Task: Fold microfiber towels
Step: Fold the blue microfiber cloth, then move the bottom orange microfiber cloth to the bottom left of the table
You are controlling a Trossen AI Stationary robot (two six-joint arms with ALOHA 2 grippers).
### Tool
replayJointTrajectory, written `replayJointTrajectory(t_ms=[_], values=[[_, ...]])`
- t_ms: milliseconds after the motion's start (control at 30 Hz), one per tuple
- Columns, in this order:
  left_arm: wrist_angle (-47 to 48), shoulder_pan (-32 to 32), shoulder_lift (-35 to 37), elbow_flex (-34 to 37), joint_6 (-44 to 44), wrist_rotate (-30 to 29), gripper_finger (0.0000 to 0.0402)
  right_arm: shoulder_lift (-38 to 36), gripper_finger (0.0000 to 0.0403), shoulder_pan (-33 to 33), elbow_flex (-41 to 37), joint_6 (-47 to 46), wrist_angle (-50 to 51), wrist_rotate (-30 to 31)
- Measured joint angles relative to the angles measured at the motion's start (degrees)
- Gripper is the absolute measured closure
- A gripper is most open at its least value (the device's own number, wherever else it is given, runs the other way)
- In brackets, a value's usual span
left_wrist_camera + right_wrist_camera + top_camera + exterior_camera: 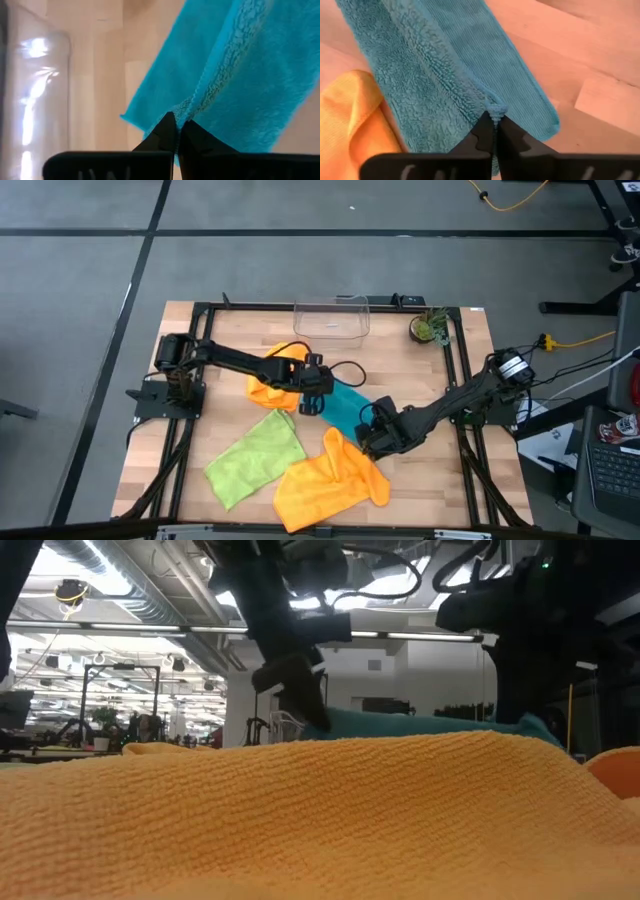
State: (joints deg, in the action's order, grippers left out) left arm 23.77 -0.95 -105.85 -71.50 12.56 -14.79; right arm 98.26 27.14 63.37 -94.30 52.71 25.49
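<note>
The teal blue towel (345,408) hangs folded lengthwise over the table's middle, stretched between my two grippers. My left gripper (313,397) is shut on its left end, and my right gripper (368,432) is shut on its near right end. One orange towel (275,380) lies crumpled under the left arm. A second orange towel (330,478) and the lime green towel (256,460) lie spread near the front edge. In the low view the orange towel (300,810) fills the foreground and hides the lower part of the teal towel (430,725). My left gripper pinches the teal towel's end edge (192,107) between its two fingertips, where a fluffy layer is folded over a smoother one. The fingers slant down from the table's left. The towel runs away from them toward the other gripper. My right gripper pinches the teal towel's edge (494,111) between its fingertips, at the seam where the folded-over layers meet. The fingers slant steeply down from the table's right. The cloth beyond them is held up above the wood beside the orange towel (355,115).
A clear plastic bin (332,317) stands at the far edge, and it also shows beside the towel in the left wrist view as the bin (35,95). A small potted plant (430,328) sits at the far right. A black frame (200,310) rims the wooden table.
</note>
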Motion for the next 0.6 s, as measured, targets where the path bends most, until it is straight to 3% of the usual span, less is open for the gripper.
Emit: replayJointTrajectory(t_ms=[233,333,600], values=[[-2.52,-2.09,0.01,-0.02,0.03,2.78,0.0389,0.00,0.0352,-0.79,0.02,-0.39,5.78,-1.08],[-2.12,-3.09,0.01,-0.02,-1.39,5.72,0.0364,0.00,0.0340,-1.15,0.02,-2.94,8.44,-1.99],[-2.17,-4.96,0.01,-0.02,-1.50,6.17,0.0290,0.00,0.0271,-1.17,0.02,-3.02,10.33,-6.09]])
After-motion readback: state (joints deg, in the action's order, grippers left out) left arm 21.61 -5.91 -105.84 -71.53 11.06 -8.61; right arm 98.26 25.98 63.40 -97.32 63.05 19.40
